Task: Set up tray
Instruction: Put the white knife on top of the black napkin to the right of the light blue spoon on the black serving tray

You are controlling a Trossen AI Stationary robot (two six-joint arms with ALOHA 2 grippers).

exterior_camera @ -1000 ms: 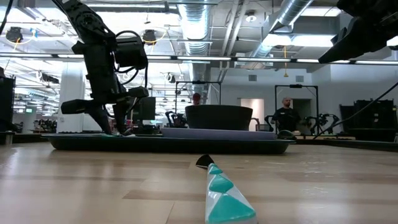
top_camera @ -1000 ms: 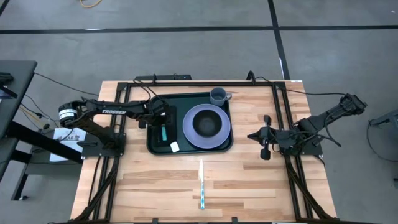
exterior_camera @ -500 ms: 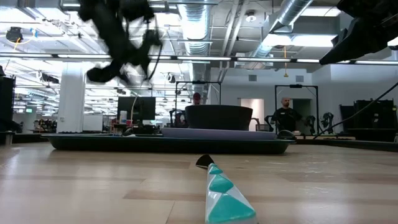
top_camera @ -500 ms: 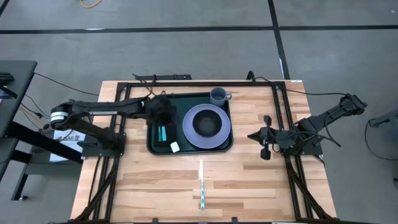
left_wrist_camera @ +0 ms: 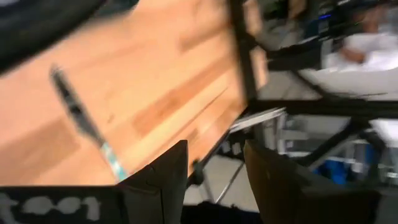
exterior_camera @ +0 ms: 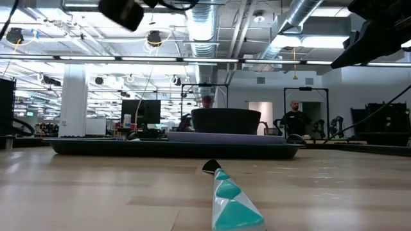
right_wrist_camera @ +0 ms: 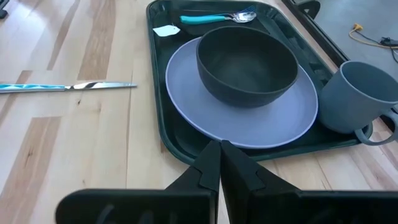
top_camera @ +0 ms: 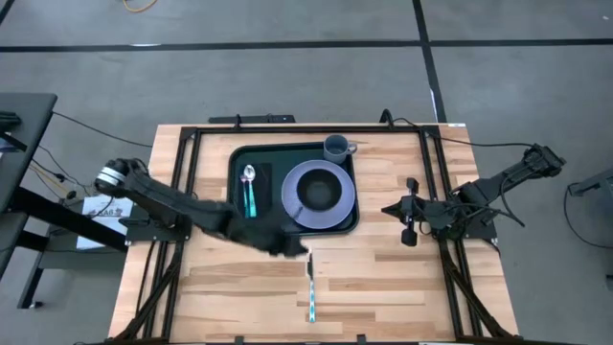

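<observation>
The dark green tray [top_camera: 239,216] lies at the table's far middle. On it stand a purple plate [top_camera: 337,204] with a dark bowl [top_camera: 316,191] and a grey-blue mug [top_camera: 336,148]. A teal-handled spoon [top_camera: 249,192] lies flat in the tray's left part, also seen in the right wrist view [right_wrist_camera: 214,18]. A teal-handled knife [top_camera: 310,284] lies on the bare table nearer the front. My left gripper [top_camera: 280,241] hovers open, high over the tray's near edge, with the knife [left_wrist_camera: 79,117] ahead of it. My right gripper [right_wrist_camera: 219,158] waits shut to the tray's right [top_camera: 395,208].
A small white tag [right_wrist_camera: 166,30] lies in the tray beside the plate. Black frame rails [top_camera: 431,182] run along the table's left, right and far sides. Bare wood [top_camera: 220,287] stretches on both sides of the knife. People show in the room behind [exterior_camera: 295,119].
My left gripper has risen from the tray's left part, where it stood low over the spoon, and swung fast toward the table's near edge and the knife. The spoon stays lying in the tray. My right arm has kept still.
</observation>
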